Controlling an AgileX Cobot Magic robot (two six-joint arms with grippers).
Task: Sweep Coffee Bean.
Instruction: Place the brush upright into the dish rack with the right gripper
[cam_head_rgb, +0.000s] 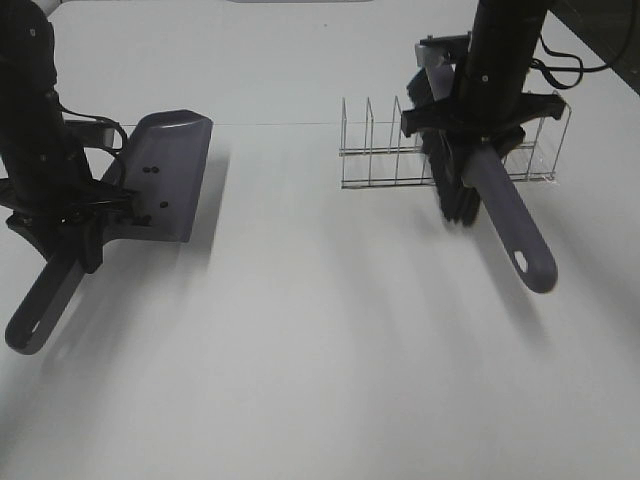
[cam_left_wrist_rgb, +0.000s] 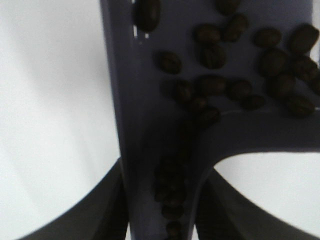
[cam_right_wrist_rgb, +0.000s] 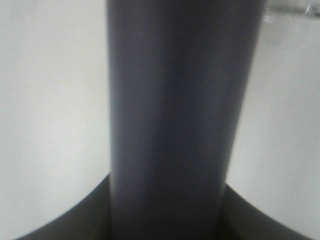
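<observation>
Two grippers: left gripper (cam_head_rgb: 80, 215) clamps the dustpan (cam_head_rgb: 178, 165) handle at 9 o'clock; right gripper (cam_head_rgb: 478, 120) clamps the brush (cam_head_rgb: 455, 195) at 2 o'clock.
Location: coffee beans (cam_left_wrist_rgb: 235, 65) lie inside the dustpan.
Handling: hold the dustpan level.

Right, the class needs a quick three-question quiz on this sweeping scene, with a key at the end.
1. True or false: the coffee beans lie in the dustpan.
2. What does the right claw grip? A) the brush B) a cup C) a sponge
3. Fill in: the left claw is shut on the dustpan's ____.
Key: 1 true; 2 A; 3 handle.
</observation>
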